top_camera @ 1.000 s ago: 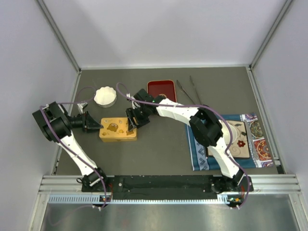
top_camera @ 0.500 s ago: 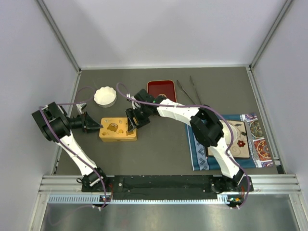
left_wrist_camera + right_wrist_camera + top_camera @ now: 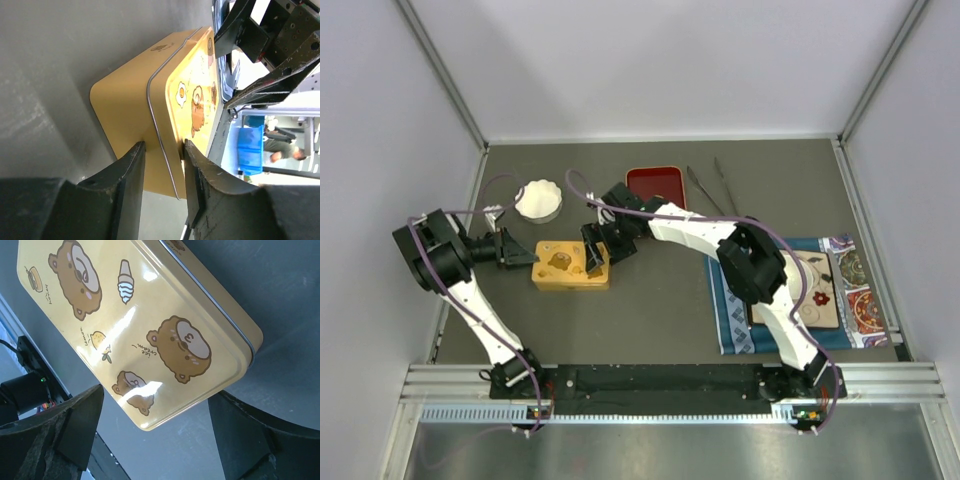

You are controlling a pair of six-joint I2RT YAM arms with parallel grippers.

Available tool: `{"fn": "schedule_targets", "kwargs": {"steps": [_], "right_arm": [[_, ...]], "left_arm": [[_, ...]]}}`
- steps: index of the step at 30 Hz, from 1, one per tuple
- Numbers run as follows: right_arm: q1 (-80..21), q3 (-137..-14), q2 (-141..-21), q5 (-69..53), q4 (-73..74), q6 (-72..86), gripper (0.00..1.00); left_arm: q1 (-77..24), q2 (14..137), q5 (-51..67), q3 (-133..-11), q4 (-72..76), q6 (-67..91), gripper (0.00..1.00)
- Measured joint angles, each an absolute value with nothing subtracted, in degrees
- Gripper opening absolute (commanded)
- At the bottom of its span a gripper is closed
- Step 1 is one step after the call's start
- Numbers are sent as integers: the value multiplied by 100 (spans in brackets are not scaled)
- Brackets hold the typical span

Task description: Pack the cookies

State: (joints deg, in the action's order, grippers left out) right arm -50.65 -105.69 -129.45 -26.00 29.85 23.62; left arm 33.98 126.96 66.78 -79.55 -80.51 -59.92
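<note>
From overhead I see the yellow tin [image 3: 570, 266] lying flat on the grey table [image 3: 660, 310], left of centre, with an arm at each end. My left claw [image 3: 525, 254] comes in level from the left and meets the tin's left end. My right claw [image 3: 600, 250] hangs over the tin's right end. Behind the tin stands a white fluted paper cup [image 3: 539, 199]. A red tray [image 3: 655, 184] and a pair of tongs [image 3: 708, 190] lie further right, and a wooden board [image 3: 817, 290] rests on a patterned cloth [image 3: 850, 268] at the far right. I cannot make out the cookies here.

On the left wrist camera, the claw is closed on the tin's end. One finger [image 3: 131, 167] presses the side wall and the other [image 3: 196, 172] presses the bear-printed lid, with the rim seam between them. The lid is on, so I cannot see any cookies.

On the right wrist camera, the claw stands wide open and holds nothing. Its two fingers [image 3: 55, 432] sit far apart at the bottom corners. The tin's lid with its bears fills the space beyond them, and one corner of it reaches in between the fingers without touching either. No cookies show in this view either, so I cannot tell where they lie.
</note>
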Motion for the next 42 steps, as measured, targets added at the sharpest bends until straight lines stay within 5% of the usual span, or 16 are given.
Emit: {"fn": "schedule_targets", "kwargs": {"steps": [42], "right_arm": [[-4530,-10348,-12663,-1874,3039,2204,84]], "left_arm": [[2519,12704,7236,-7822,-7721,-6233,0]]}}
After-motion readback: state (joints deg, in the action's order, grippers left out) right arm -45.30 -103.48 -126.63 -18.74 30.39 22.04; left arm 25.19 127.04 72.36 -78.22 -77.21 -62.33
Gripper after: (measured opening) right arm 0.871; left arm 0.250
